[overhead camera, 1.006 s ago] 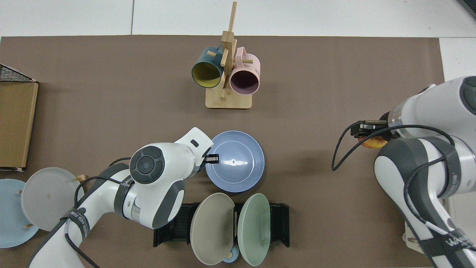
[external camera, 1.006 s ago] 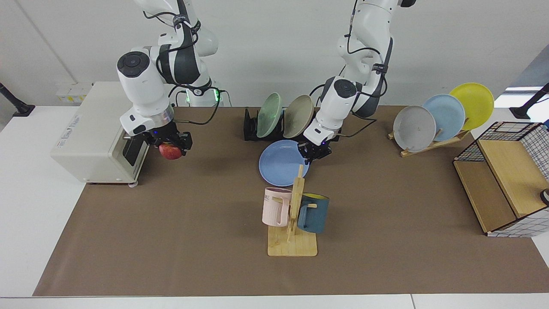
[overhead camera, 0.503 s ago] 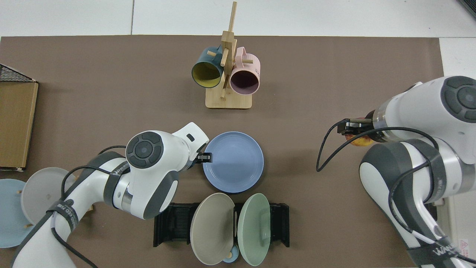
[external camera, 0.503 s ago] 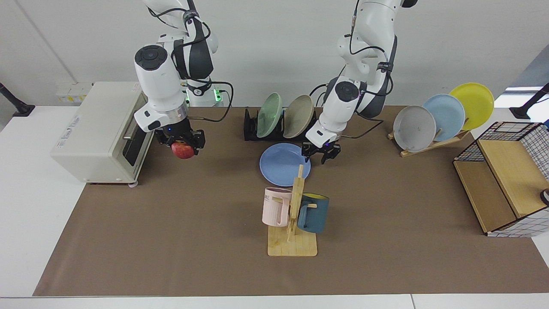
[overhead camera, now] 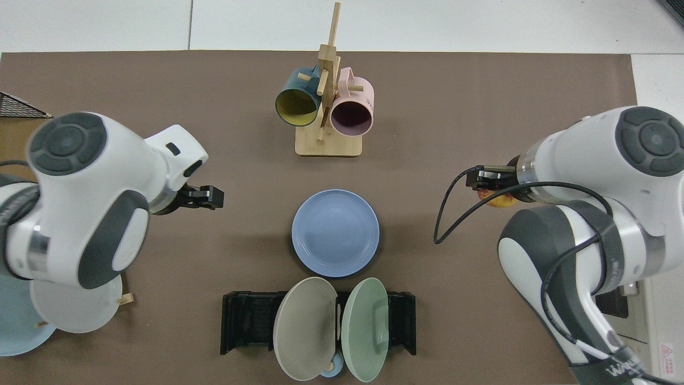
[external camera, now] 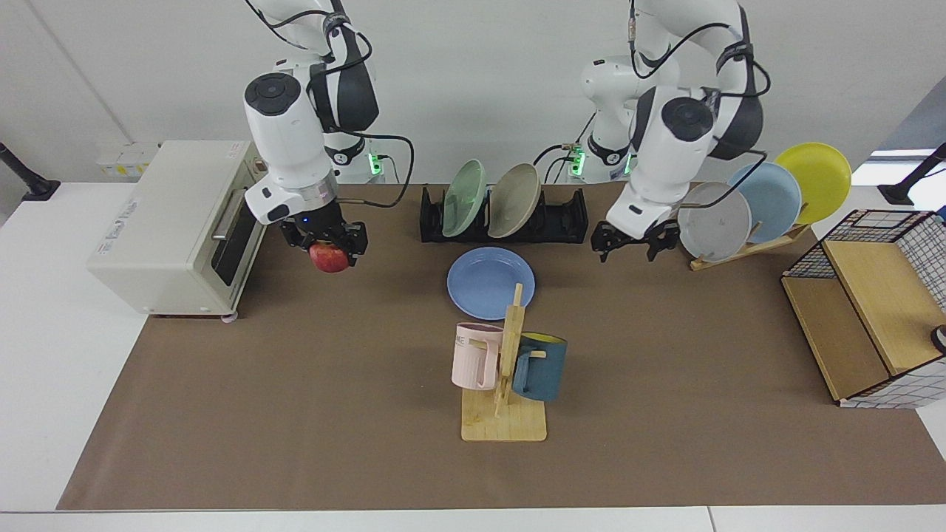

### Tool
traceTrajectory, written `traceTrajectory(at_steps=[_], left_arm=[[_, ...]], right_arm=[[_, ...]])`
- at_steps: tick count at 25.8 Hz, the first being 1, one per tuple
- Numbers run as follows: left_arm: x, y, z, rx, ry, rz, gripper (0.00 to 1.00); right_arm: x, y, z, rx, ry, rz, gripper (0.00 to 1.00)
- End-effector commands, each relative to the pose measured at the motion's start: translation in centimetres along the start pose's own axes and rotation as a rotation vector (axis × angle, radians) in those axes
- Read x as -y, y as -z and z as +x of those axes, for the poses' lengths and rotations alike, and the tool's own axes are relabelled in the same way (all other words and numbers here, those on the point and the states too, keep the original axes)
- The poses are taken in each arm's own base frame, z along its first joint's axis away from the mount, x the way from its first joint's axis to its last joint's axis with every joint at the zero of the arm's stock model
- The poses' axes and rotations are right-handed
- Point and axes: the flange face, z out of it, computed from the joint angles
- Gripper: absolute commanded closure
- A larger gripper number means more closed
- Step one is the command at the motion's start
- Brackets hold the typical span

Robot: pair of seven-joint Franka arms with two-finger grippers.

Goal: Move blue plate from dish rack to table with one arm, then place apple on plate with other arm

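Right gripper, fingers clamped on the apple, is carrying the fruit in the air, well off to the toaster-oven side of the blue plate; in the top view the same gripper is approaching the plate from the side, the apple half hidden under the wrist. Over the last second it has been advancing from just in front of the toaster oven toward the plate, with a fair stretch of mat not yet covered.

Left gripper, fingers spread and holding nothing, is hanging clear of the plate on its opposite side, near the wooden plate stand; a second ago it was at the plate's rim, half a second ago just beside it. In the top view it is standing well apart from the plate.

The blue plate is lying flat on the table, just in front of the dish rack and behind the mug tree. Judgement: the first step is complete, the withdrawing left arm is freeing the approach, and the apple placement is now under way.
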Motion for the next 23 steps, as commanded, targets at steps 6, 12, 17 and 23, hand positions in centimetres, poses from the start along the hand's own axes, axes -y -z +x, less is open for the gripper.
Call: traceTrajectory(at_steps=[6, 12, 17, 23], left_arm=[[9.3, 8.5, -0.3, 0.054, -0.036, 0.013, 0.0], [13.5, 10.9, -1.0, 0.066, -0.071, -0.004, 0.0], [14.0, 11.0, -1.3, 0.051, -0.041, -0.03, 0.0], [14.2, 11.3, -0.8, -0.006, -0.014, -0.088, 0.0]], right_arm=[[11.0, -0.9, -2.4, 0.003, -0.072, 0.012, 1.0], [18.5, -3.0, -3.6, 0.007, -0.107, 0.009, 1.0], [24.1, -7.7, -6.4, 0.031, -0.113, -0.033, 1.0], [27.6, -11.8, -8.2, -0.001, -0.125, 0.0, 1.0]])
